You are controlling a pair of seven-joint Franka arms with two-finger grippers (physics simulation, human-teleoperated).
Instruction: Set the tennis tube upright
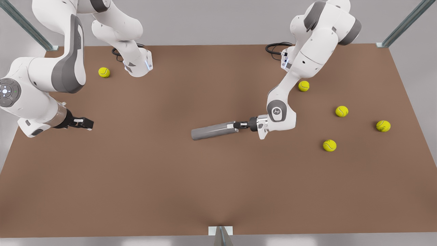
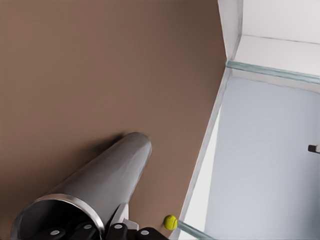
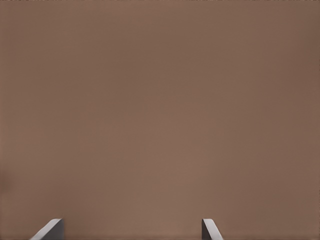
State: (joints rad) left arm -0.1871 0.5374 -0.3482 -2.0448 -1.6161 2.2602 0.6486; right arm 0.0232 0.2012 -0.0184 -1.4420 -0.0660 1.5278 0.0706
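Your left gripper [image 1: 235, 125] is the one on the front view's right, and its fingers [image 2: 116, 231] are closed on the silvery rim of the tennis tube [image 1: 213, 131], one finger inside the open mouth and one outside. The tube lies on its side on the brown bench [image 1: 218, 191], near the middle, and points straight away from those fingers (it is not upright yet). Your right gripper [image 1: 87, 123] waits on the front view's left, well apart from the tube, with only bare bench in front of its fingers. Those fingers [image 3: 49, 231] are spread wide apart and hold nothing. Four yellow tennis balls [image 1: 341, 111] lie behind the left gripper, away from the tube. One more ball [image 1: 104, 72] lies far off, near the base of the right arm.
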